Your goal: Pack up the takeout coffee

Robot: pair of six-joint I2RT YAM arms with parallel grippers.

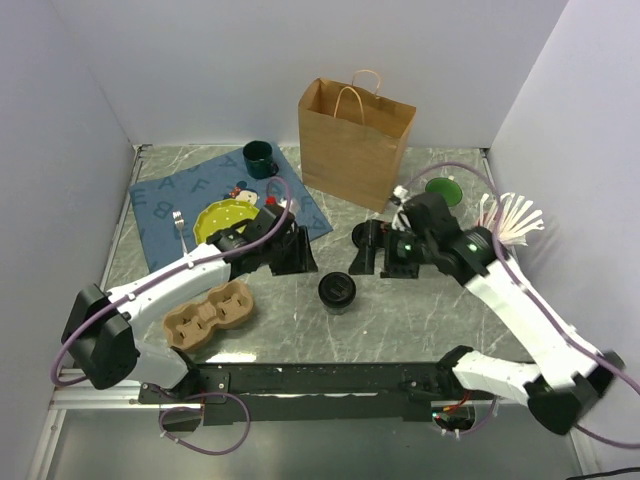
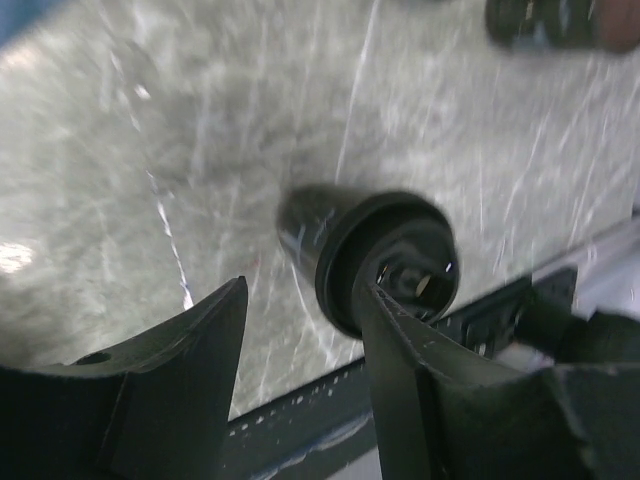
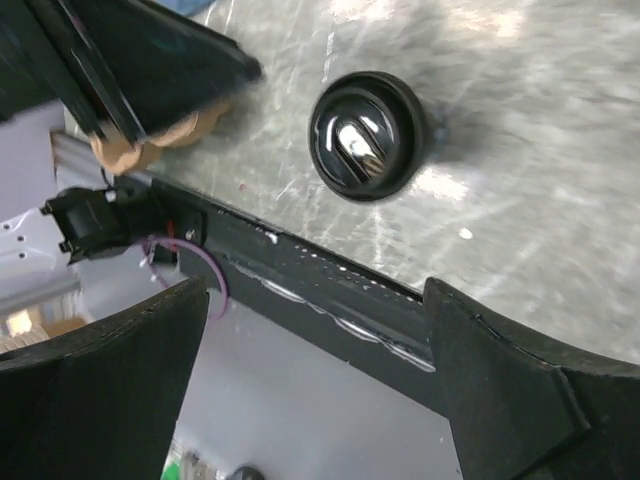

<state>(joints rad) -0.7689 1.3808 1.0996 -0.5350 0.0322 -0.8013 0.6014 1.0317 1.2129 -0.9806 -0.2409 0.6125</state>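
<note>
Left gripper (image 2: 300, 325): spread, empty, beside cup (image 2: 385, 250).
Right gripper (image 3: 315, 300): wide, empty, aimed at cup.
Cup: upright, lidded, ungrasped.
Bag (image 1: 355, 140): open, awaiting cup.

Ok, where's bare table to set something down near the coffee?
Bare marble right of the takeout coffee, up to the right arm; also between coffee and cardboard carrier. Crowded behind it: left end effector, right end effector, paper bag.

Left arm (image 1: 165, 280), right arm (image 1: 520, 310): white links, black joints, purple cables (image 1: 455, 165); green light (image 1: 470, 241) on right wrist.
</note>
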